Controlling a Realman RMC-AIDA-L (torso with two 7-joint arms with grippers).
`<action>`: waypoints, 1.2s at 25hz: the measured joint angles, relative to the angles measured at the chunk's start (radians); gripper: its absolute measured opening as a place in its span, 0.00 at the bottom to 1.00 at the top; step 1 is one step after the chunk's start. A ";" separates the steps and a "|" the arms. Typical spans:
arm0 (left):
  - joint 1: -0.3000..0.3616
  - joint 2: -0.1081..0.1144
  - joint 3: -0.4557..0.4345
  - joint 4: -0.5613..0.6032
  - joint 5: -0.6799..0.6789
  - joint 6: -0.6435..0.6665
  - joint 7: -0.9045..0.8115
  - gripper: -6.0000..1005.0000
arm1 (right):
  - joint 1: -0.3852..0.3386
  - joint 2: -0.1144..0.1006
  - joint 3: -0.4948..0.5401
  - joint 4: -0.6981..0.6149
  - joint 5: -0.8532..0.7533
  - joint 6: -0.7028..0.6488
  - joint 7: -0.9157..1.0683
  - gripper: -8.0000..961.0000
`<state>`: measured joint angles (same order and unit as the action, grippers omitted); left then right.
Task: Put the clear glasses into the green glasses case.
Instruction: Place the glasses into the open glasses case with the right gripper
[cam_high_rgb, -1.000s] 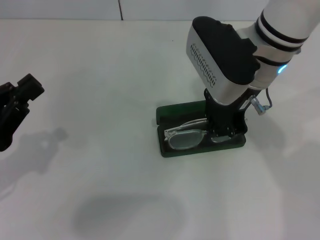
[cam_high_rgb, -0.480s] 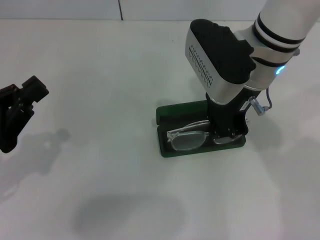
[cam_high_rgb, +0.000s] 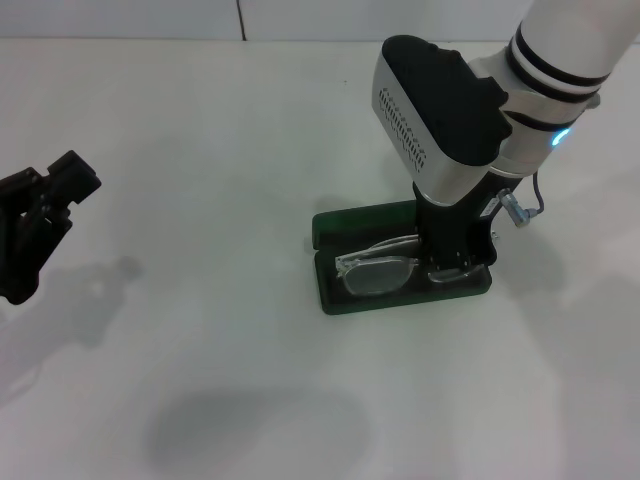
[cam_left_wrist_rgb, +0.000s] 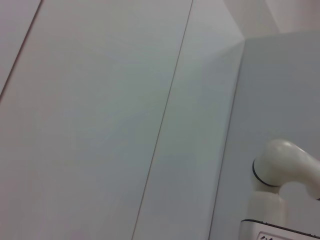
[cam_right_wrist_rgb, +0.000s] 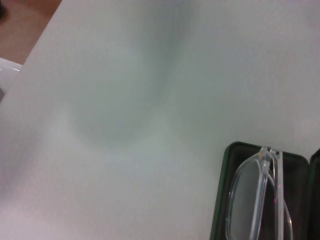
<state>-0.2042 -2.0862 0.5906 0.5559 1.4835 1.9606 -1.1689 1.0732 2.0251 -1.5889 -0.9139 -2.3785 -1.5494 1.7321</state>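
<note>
The green glasses case (cam_high_rgb: 352, 223) lies open on the white table, right of centre in the head view. The clear glasses (cam_high_rgb: 378, 276) rest inside it, lenses up, one lens showing and the other end under my right gripper (cam_high_rgb: 456, 263). That gripper stands straight down over the case's right half, shut on the glasses' right end. The right wrist view shows the case's end (cam_right_wrist_rgb: 220, 200) with a clear lens and frame (cam_right_wrist_rgb: 261, 197) inside. My left gripper (cam_high_rgb: 40, 215) hangs parked at the far left, well away from the case.
White table top (cam_high_rgb: 200, 150) spreads all around the case. A wall seam runs along the back edge. The left wrist view shows only pale wall panels and a white robot joint (cam_left_wrist_rgb: 280, 170).
My right gripper barely moved and stayed shut on the glasses in the case. The left gripper drifted a little toward the centre.
</note>
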 joint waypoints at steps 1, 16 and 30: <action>0.000 0.000 0.000 0.000 0.000 -0.001 0.000 0.09 | 0.000 0.000 0.001 0.004 -0.001 0.002 0.000 0.07; 0.002 0.000 0.000 -0.005 0.000 -0.002 0.000 0.09 | 0.008 0.003 0.008 0.050 -0.005 0.023 0.007 0.07; 0.002 0.000 0.000 -0.005 0.000 -0.003 0.002 0.09 | 0.013 0.003 0.009 0.059 -0.004 0.024 0.010 0.07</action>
<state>-0.2023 -2.0861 0.5905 0.5507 1.4833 1.9572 -1.1673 1.0860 2.0279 -1.5800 -0.8546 -2.3829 -1.5252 1.7421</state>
